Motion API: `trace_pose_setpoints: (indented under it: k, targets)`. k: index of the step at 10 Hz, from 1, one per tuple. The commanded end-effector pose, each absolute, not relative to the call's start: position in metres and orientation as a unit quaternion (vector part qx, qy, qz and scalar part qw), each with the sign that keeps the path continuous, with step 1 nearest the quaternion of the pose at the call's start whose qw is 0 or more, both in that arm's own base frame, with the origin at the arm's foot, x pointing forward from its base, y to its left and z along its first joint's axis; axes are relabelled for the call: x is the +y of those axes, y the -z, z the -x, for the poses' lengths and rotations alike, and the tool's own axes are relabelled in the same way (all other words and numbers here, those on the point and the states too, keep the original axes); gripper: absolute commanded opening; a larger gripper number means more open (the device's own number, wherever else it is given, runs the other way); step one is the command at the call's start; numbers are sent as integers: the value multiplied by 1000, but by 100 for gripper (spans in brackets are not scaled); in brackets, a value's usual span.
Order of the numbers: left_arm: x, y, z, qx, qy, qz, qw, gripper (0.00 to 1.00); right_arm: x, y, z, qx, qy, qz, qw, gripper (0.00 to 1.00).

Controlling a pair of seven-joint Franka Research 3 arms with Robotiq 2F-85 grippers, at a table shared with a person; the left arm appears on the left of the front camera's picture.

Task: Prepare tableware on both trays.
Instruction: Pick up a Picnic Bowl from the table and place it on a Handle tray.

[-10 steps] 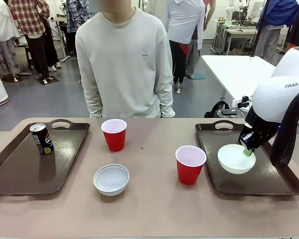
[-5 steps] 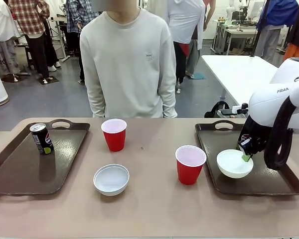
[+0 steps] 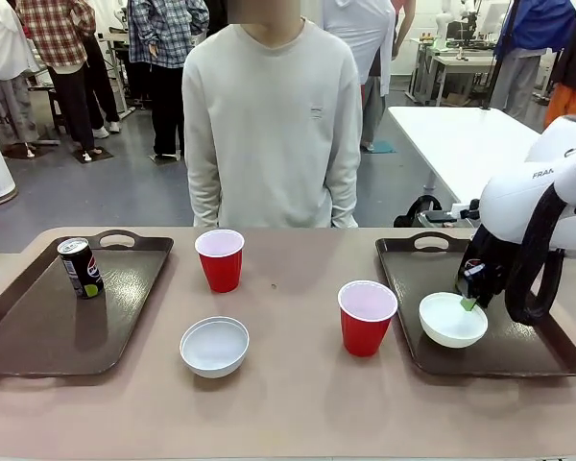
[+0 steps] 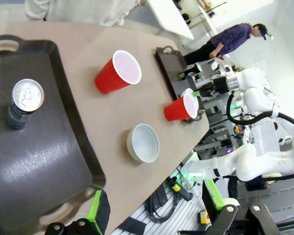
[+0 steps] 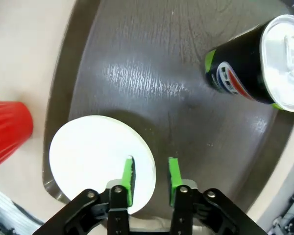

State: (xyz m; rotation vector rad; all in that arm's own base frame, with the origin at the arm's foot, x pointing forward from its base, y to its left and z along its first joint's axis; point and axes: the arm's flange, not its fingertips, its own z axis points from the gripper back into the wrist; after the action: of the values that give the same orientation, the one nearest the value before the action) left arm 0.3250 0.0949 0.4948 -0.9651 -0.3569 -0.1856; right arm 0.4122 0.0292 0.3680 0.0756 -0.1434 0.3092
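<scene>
Tableware is distributed over two trays and the bare table (image 3: 288,408) between them.

Lower left of the front view: the left tray (image 3: 38,331) carries one soda can (image 3: 80,268), upright, near the tray's far rim.

Lower right of the front view: the right tray (image 3: 504,360) carries a white bowl (image 3: 449,323), open side up, in the tray's near-left part. In the upper right of the right wrist view, a second soda can (image 5: 250,68) stands upright on this same tray, well apart from the bowl.

Centre of the front view, on the table:
- One red cup (image 3: 220,259) stands upright toward the far side.
- A second red cup (image 3: 366,319) stands upright just beside the right tray's left rim.
- A second white bowl (image 3: 214,346) sits open side up, lower in the frame than the first cup.

Right gripper (image 5: 151,160): positioned at the rim of the bowl on the right tray. Its fingers (image 5: 129,177) straddle the rim, one pad over the bowl's inside, the other over the tray surface outside. The pads stand parted and clear of the rim, so the grip is released and the bowl rests on the tray.

Left gripper (image 4: 152,187): at the bottom of the left wrist view. Its pads are spread wide, with nothing held between them.

A person (image 3: 274,125) stands at the far side of the table, upper centre of the front view.
</scene>
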Motion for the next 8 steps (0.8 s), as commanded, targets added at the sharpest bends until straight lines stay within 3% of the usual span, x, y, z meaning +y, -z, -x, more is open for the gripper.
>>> trace_pose_setpoints:
  k: [1,2,3,4,5,6,7,8]
  targets:
    - [96,-495,-325,-173,89,466,863,100,29,-396,-379,-93,-139,-29,985,60]
    - [96,-495,-325,-173,89,466,863,100,30,-414,-371,-84,-138,-16,987,64]
    - [96,-495,-325,-173,89,466,863,100,33,-432,-363,-76,-140,-3,987,80]
    - [96,-495,-325,-173,89,466,863,100,34,-449,-356,-63,-138,12,988,83]
    - [96,-495,-325,-173,89,466,863,100,34,-464,-347,-49,-131,24,990,99]
    - [96,-495,-325,-173,89,466,863,100,35,-476,-340,-37,-121,26,992,90]
    - [96,-495,-325,-173,89,466,863,100,36,-487,-333,-27,-117,35,992,100]
    - [96,-495,-325,-173,89,466,863,100,38,-497,-323,-16,-111,30,993,100]
